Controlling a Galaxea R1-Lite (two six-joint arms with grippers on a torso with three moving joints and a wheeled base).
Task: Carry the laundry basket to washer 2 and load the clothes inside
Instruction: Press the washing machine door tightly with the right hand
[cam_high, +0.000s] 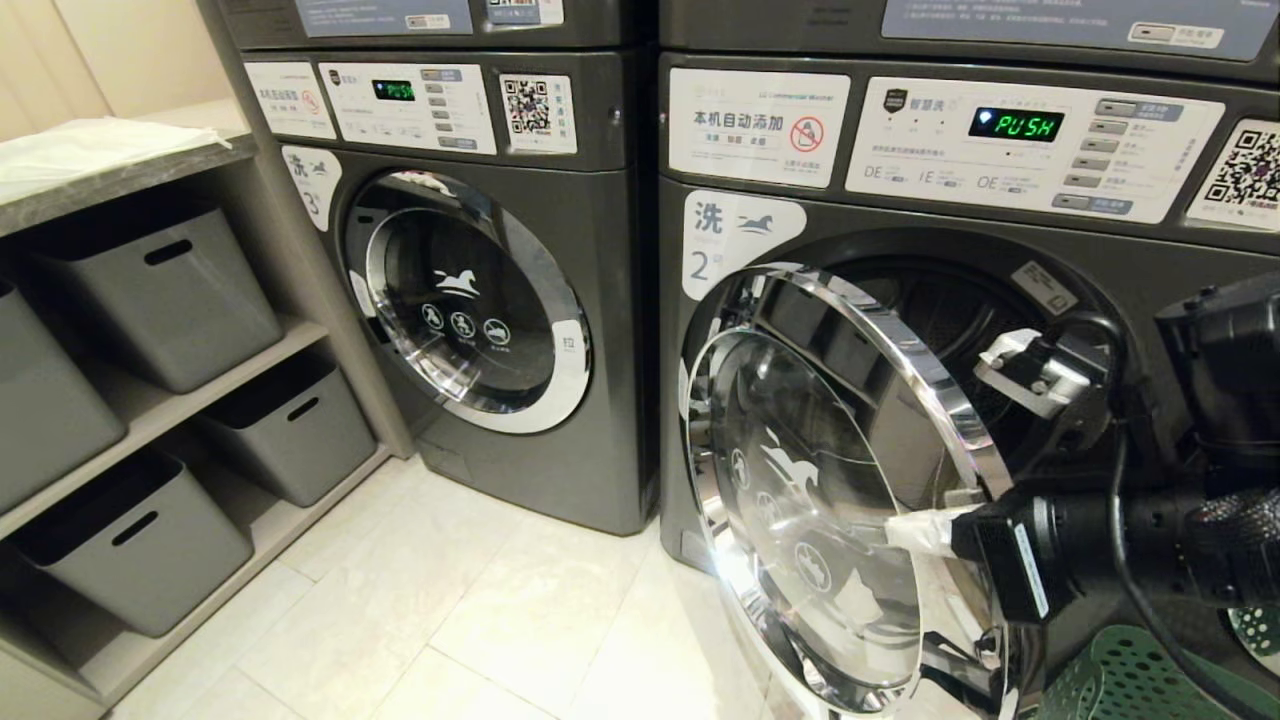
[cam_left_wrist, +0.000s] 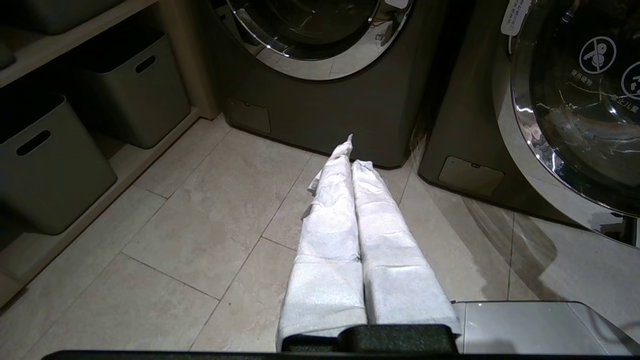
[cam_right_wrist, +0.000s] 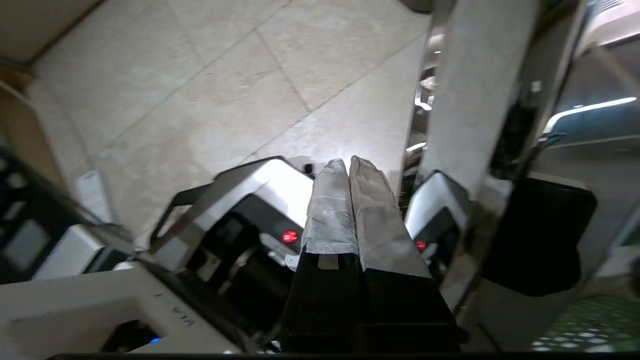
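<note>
Washer 2 (cam_high: 735, 240) stands at the right with its chrome-rimmed glass door (cam_high: 830, 480) swung open and the dark drum (cam_high: 950, 310) showing behind it. A corner of the green perforated laundry basket (cam_high: 1130, 680) shows low at the right, also in the right wrist view as the basket (cam_right_wrist: 590, 325). No clothes are visible. My right gripper (cam_high: 893, 528) hangs in front of the open door, white-wrapped fingers pressed together and empty; the right gripper (cam_right_wrist: 348, 162) points down over my base. My left gripper (cam_left_wrist: 352, 150) is shut and empty, low over the floor tiles before the washers.
Washer 3 (cam_high: 470, 300) stands to the left with its door shut. Grey storage bins (cam_high: 160, 290) fill the shelves along the left wall. My own base (cam_right_wrist: 240, 220) with red lights lies under the right gripper. Pale floor tiles (cam_high: 430, 600) stretch before the machines.
</note>
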